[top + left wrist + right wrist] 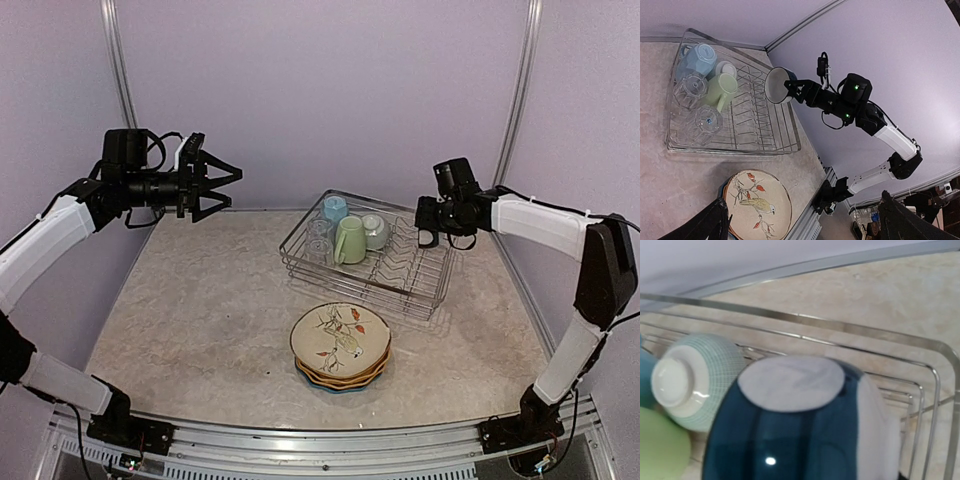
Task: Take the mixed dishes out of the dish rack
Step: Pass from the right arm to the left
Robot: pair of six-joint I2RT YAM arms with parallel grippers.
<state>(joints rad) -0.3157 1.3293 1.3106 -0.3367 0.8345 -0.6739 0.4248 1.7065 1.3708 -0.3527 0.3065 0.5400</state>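
Now, glossy dark-blue bowl (790, 440), pale interior

**Right wrist view.** The dark-blue bowl (805, 440) held in the right gripper (790, 90) fills the lower frame. It is out of focus and cut off by the bottom edge, and it hides this gripper's own fingers almost completely. Left of the gripper, the pale green mug (660, 445) shows only as a blurred corner patch. The light blue mug (643, 380) shows only as a sliver at the frame edge.

**Left wrist view.** Only two dark fingers (710, 225) of the left gripper (232, 180) are visible, both cropped by the bottom edge. One finger covers part of the bird-print plate (757, 205).

**Top view.** The lower plates (340, 381) show rims only. Their number cannot be told.
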